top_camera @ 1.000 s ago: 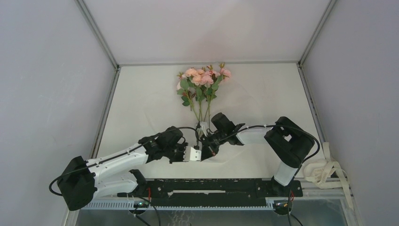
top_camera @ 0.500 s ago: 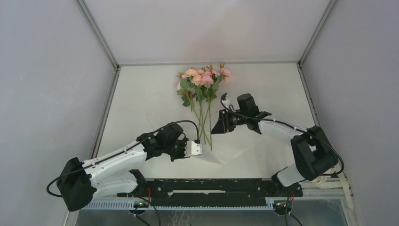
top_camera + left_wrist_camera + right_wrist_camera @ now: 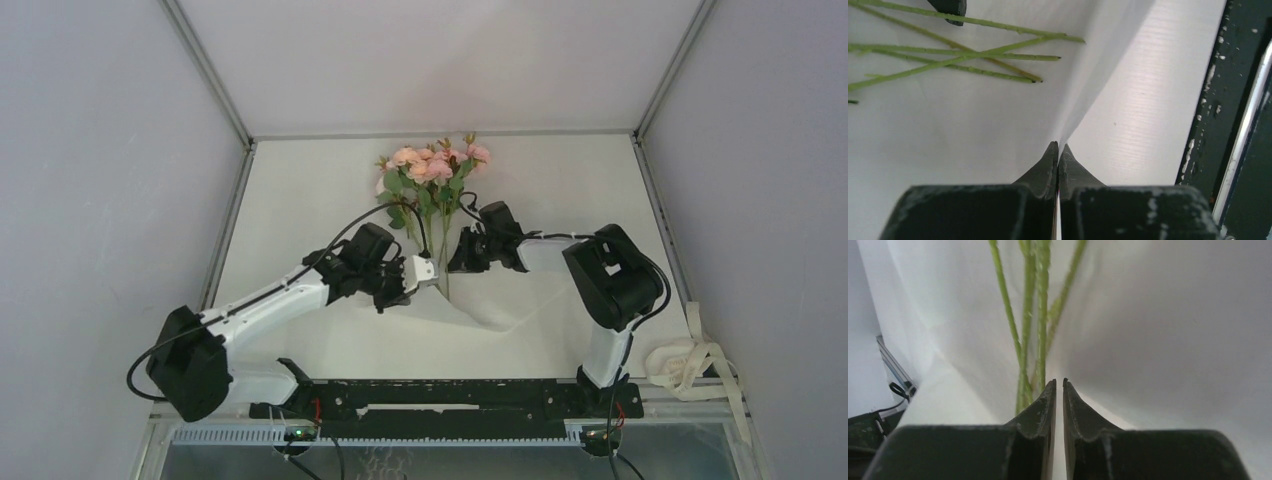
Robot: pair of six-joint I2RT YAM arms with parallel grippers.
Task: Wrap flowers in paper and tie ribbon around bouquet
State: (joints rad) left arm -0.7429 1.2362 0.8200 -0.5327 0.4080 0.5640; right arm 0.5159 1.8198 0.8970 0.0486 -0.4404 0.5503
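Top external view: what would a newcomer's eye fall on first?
The flowers, pale pink roses with green leaves, stand out at the far middle of the white table, stems pointing toward the near edge. Just nearer, the left gripper is shut on an edge of the paper, holding it up in a fold beside the stems, with the right gripper close on the other side. The ribbon lies in loose loops at the near right corner.

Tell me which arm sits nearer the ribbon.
Right. The right arm has its base just beside the ribbon, which lies heaped at the near right edge. The left arm stretches over the left side, far from it.
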